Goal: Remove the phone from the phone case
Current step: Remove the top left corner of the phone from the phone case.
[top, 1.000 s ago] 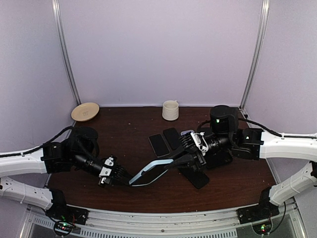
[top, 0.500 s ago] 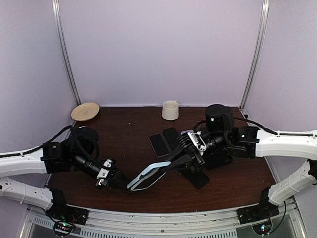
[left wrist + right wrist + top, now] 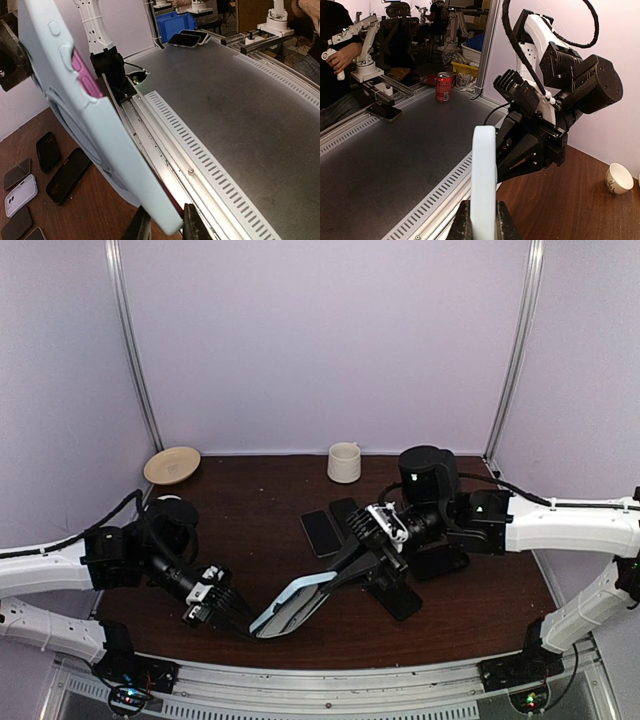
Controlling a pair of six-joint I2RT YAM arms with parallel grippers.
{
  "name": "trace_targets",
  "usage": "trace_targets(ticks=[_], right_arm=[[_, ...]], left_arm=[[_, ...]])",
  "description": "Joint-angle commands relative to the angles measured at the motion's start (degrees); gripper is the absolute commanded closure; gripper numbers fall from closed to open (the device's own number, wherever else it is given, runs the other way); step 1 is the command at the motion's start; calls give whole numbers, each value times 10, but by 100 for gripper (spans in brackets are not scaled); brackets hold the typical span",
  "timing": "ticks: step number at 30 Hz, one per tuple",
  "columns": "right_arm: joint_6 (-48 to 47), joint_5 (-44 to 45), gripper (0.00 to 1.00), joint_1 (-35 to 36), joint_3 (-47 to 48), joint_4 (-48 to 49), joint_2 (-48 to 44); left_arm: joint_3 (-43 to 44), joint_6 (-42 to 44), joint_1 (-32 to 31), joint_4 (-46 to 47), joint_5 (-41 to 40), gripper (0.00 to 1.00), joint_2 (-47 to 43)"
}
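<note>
Your table (image 3: 250, 510) is a matt, dark reddish-brown wood grain. Above its near middle is the phone case (image 3: 303, 587), a pale blue slab with rounded corners, soft-looking and matt like rubber, with raised button bumps along one side. The phone (image 3: 285, 612) sits inside it: a dark glossy face from above, and a strip of pink through the side cut-out in the left wrist view. Flat black phones (image 3: 322, 532) lie on the table behind it. A cream cup (image 3: 344, 462) and a shallow tan bowl (image 3: 172, 464) stand by the back wall.

The right wrist view shows you only the case's thin edge. You cannot tell whether the phone has begun to lift out.

Your left hand (image 3: 246, 626) is clamped on the case's lower-left corner, and your right hand (image 3: 342, 574) is pinched tight on its upper-right end. The case spans the gap between them, tilted and raised off the table.
</note>
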Motion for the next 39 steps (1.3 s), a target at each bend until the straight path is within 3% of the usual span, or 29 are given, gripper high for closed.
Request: trace_targets(ticks=[1, 23, 32, 34, 39], right_arm=[[-8, -43, 100, 15, 38, 33, 13], [17, -80, 100, 35, 55, 44, 56], [24, -68, 100, 43, 51, 51, 56], [25, -52, 100, 44, 44, 58, 50], [68, 35, 100, 42, -8, 151, 15]], left_arm=[[4, 32, -6, 39, 69, 83, -4], [14, 55, -6, -8, 118, 80, 5], [13, 64, -7, -8, 94, 79, 0], [14, 63, -7, -5, 85, 75, -2], [9, 63, -6, 14, 50, 51, -16]])
